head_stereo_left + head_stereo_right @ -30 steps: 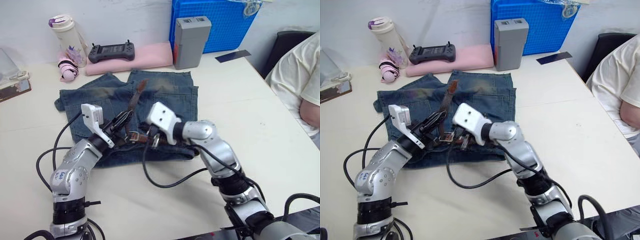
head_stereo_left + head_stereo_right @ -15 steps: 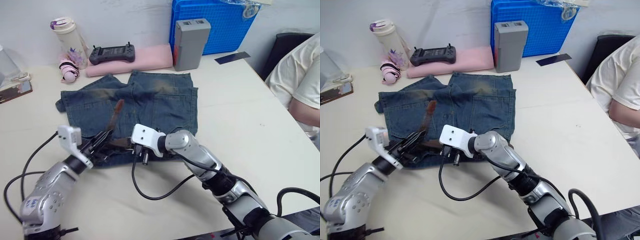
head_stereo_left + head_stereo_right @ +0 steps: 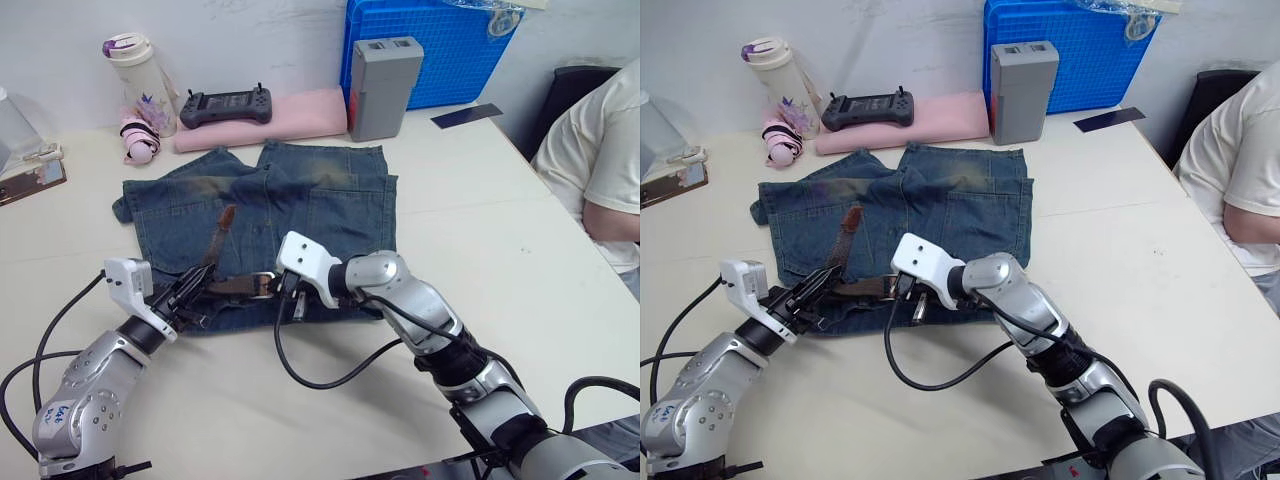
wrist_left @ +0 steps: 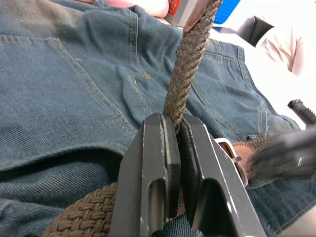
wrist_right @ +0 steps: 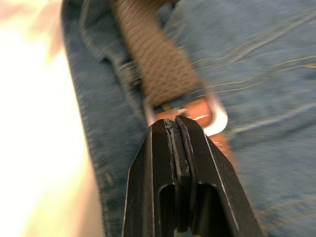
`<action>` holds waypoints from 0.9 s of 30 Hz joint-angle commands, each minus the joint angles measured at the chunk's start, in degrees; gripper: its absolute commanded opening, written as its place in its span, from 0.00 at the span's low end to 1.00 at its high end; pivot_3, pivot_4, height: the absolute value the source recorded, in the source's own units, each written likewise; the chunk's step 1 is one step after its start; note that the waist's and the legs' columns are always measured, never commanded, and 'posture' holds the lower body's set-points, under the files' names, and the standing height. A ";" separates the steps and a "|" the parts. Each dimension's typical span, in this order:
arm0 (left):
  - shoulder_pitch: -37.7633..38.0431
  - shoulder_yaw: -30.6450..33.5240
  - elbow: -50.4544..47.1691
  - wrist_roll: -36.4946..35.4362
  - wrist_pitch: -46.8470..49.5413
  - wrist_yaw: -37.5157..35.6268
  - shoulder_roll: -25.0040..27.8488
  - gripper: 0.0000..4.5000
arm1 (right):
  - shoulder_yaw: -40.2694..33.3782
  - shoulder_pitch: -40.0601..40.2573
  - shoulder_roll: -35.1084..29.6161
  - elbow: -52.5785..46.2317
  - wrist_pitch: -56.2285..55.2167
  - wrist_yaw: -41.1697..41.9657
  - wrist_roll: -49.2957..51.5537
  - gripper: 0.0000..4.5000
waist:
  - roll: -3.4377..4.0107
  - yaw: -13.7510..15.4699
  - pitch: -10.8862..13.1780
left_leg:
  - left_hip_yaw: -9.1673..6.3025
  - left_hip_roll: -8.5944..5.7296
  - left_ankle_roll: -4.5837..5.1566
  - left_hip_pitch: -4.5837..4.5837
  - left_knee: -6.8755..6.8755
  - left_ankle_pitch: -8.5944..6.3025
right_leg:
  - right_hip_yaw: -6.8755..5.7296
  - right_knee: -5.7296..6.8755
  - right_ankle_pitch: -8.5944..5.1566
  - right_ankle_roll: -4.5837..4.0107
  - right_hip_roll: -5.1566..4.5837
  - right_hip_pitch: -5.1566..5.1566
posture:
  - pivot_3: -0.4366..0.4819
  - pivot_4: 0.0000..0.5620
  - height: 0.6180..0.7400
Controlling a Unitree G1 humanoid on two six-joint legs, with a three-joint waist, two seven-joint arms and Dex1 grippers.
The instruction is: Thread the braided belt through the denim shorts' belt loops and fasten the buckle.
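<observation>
The faded blue denim shorts (image 3: 300, 195) lie flat mid-table, waistband toward me. The brown braided belt (image 3: 232, 285) runs along the waistband, and its free end (image 3: 222, 222) slants up over the shorts. My left gripper (image 4: 174, 121) is shut on the braided belt (image 4: 190, 59) at the shorts' near left corner. The silver buckle (image 5: 217, 121) with its brown leather tab lies on the waistband. My right gripper (image 5: 174, 122) is shut just in front of it, with nothing visibly between its fingers. I cannot pick out the belt loops.
Behind the shorts stand a white bottle (image 3: 130, 65), a black controller (image 3: 224, 102) on a pink folded cloth (image 3: 290, 112), a grey box (image 3: 385, 85) and a blue crate (image 3: 440, 40). A person's arm (image 3: 600, 170) is at the right. Black cables (image 3: 330, 375) trail over the near table.
My left gripper has drawn back to the near left with the belt, and the free end now lies lower and further left. My right gripper has shifted left along the waistband.
</observation>
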 commanded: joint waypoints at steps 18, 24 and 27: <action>0.68 0.36 -2.05 -0.86 0.06 -0.30 1.70 0.05 | 5.33 -4.96 7.38 9.81 -5.26 -5.65 -1.20 0.01 | 0.02 -0.09 0.01 | 0.01 -0.01 0.00 -0.01 0.00 0.00 | 0.01 0.01 0.00 0.00 0.00 -0.02 | 0.48 0.27 0.47; 0.17 0.66 -1.25 -0.45 -0.18 -0.26 2.25 0.05 | 8.36 -7.67 6.86 12.70 -5.67 -3.11 -2.47 0.01 | 0.03 -0.11 0.02 | 0.02 -0.01 0.00 -0.01 0.00 0.00 | 0.01 0.04 0.00 0.00 0.01 -0.04 | 0.48 0.27 0.47; 0.23 0.69 -0.79 -0.05 -0.59 -0.65 2.90 0.05 | 6.87 -8.97 6.49 11.39 -5.01 -1.93 -1.55 0.01 | 0.04 -0.13 0.02 | 0.01 -0.01 -0.01 -0.01 0.00 0.00 | 0.01 0.06 0.00 0.00 0.01 -0.06 | 0.48 0.27 0.47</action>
